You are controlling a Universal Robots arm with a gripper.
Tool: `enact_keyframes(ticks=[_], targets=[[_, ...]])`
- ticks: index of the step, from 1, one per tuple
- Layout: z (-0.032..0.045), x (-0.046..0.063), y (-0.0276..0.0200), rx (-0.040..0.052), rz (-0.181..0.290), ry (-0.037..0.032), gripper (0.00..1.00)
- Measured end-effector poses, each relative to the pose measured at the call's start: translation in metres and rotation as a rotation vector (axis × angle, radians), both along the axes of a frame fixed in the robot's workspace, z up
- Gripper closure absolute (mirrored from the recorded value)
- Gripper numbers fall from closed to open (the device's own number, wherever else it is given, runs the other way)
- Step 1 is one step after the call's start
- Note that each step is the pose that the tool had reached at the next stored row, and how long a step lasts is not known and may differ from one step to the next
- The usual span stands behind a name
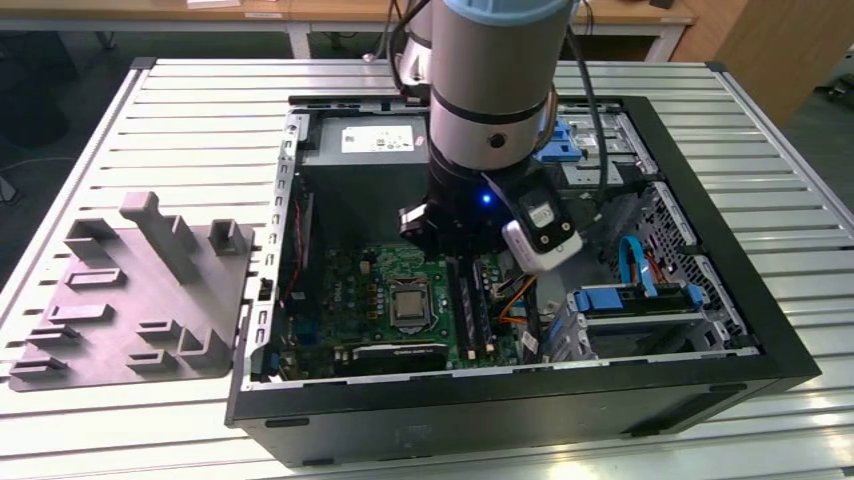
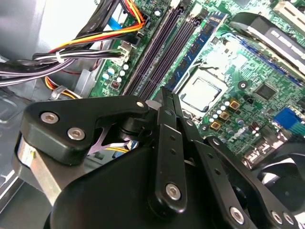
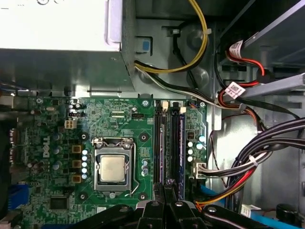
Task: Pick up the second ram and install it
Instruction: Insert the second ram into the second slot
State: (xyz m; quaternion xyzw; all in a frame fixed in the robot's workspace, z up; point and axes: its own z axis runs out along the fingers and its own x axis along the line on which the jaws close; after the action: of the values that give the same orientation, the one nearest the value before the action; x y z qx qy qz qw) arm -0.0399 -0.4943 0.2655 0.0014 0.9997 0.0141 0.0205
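Observation:
My gripper (image 1: 461, 262) hangs inside the open computer case, low over the black slot rails (image 3: 164, 143) of the green motherboard (image 1: 360, 290). Its two black fingers meet at the tips in both wrist views, shut with nothing between them (image 2: 165, 93) (image 3: 167, 185). A dark-blue ram strip (image 3: 181, 143) (image 2: 195, 45) stands seated upright in one slot, just beyond the fingertips. Whether it is the second ram I cannot tell. The processor socket (image 3: 113, 169) (image 2: 200, 93) lies beside the slots.
The grey power-supply box (image 1: 367, 150) fills the case's far end. Cable bundles (image 3: 257, 157) (image 2: 71, 57) run close beside the slots. A drive cage with blue parts (image 1: 641, 300) is at the exterior view's right. A grey holder block (image 1: 140, 290) lies on the table left of the case.

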Motion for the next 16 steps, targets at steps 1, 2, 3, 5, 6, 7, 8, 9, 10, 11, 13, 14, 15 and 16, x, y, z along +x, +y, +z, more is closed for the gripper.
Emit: enact_keyframes(ticks=[1, 2, 3, 5, 6, 7, 8, 9, 10, 11, 13, 14, 15, 16], targets=[[-0.0011, 0.000, 0.0000, 0.0007, 0.000, 0.0000, 0.89], [-0.0020, 0.000, 0.0000, 0.0015, 0.000, -0.0001, 0.89], [-0.0029, 0.001, 0.0000, 0.0020, 0.000, 0.0000, 0.89], [-0.0046, 0.002, 0.0000, 0.0030, 0.000, 0.0000, 0.89], [-0.0055, 0.003, 0.0001, 0.0035, 0.000, 0.0000, 0.89], [-0.0063, 0.003, 0.0001, 0.0040, 0.000, 0.0000, 0.89], [-0.0070, 0.003, 0.0002, 0.0048, 0.000, 0.0000, 0.89], [-0.0077, 0.004, 0.0003, 0.0057, 0.000, 0.0000, 0.89], [-0.0084, 0.004, 0.0004, 0.0065, 0.000, 0.0000, 0.89], [-0.0091, 0.004, 0.0006, 0.0070, 0.000, 0.0000, 0.89], [-0.0104, 0.005, 0.0011, 0.0079, 0.000, 0.0000, 0.89], [-0.0111, 0.005, 0.0013, 0.0083, 0.000, 0.0000, 0.89], [-0.0118, 0.005, 0.0016, 0.0085, 0.000, 0.0000, 0.89], [-0.0127, 0.005, 0.0019, 0.0086, 0.000, 0.0000, 0.89]])
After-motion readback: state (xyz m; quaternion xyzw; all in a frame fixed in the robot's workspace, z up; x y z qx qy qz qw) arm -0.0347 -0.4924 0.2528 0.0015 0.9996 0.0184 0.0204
